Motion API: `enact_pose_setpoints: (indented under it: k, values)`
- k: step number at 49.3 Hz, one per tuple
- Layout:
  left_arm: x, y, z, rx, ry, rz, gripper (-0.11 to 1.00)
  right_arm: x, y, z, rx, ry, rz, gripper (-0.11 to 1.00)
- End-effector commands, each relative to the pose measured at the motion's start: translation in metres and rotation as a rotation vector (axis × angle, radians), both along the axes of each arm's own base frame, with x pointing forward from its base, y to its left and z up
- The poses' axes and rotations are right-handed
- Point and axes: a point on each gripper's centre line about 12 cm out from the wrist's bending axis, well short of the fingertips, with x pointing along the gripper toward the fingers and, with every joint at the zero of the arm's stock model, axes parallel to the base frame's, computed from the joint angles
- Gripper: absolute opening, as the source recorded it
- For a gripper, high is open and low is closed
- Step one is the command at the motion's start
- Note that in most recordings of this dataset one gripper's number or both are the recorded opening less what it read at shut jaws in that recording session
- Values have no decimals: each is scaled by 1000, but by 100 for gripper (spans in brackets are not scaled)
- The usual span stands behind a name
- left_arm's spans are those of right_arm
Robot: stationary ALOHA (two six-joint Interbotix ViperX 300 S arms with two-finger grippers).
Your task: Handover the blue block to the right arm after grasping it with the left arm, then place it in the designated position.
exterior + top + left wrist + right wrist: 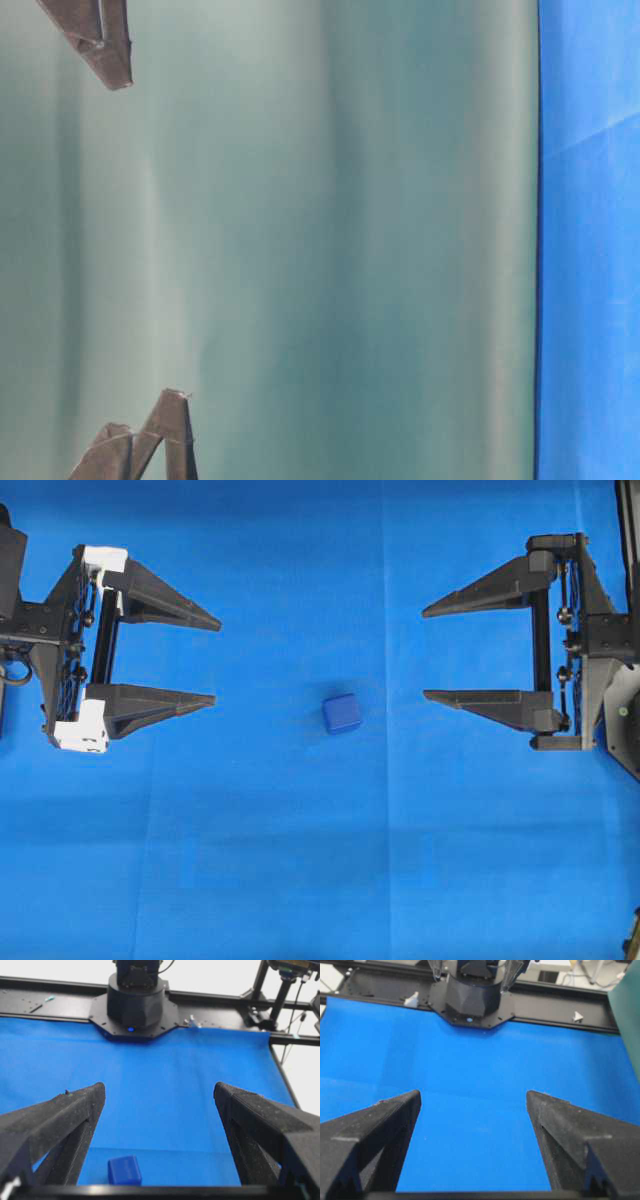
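Observation:
The blue block (342,713) lies on the bright blue cloth near the middle of the overhead view, a small dark-blue cube. My left gripper (217,661), with white corner pieces, stands wide open to the block's left, well apart from it. Through the left wrist camera the blue block (124,1170) appears low in the frame, near the left finger, nothing between the jaws. On the right, my right gripper (424,652) is open too, fingers pointing left toward the middle. The right wrist view shows only cloth between the right gripper (473,1094) fingers; the block is out of that view.
The blue cloth (300,860) covers the whole table. The opposite arm's black base (135,1002) sits at the cloth's far edge in the left wrist view, and another base (472,995) in the right wrist view. The table-level view shows finger tips (170,430) against a teal backdrop.

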Motion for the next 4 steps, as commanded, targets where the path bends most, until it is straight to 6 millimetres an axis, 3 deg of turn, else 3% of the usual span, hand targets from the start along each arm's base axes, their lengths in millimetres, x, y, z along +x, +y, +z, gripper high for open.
enact_pose_setpoints:
  k: [1, 4]
  values:
    - [-1, -1, 12, 3, -39, -4, 93, 0, 0, 5, -1, -16, 4, 83]
    - [-1, -1, 12, 1, -38, -4, 93, 0, 0, 6, -1, -18, 4, 83]
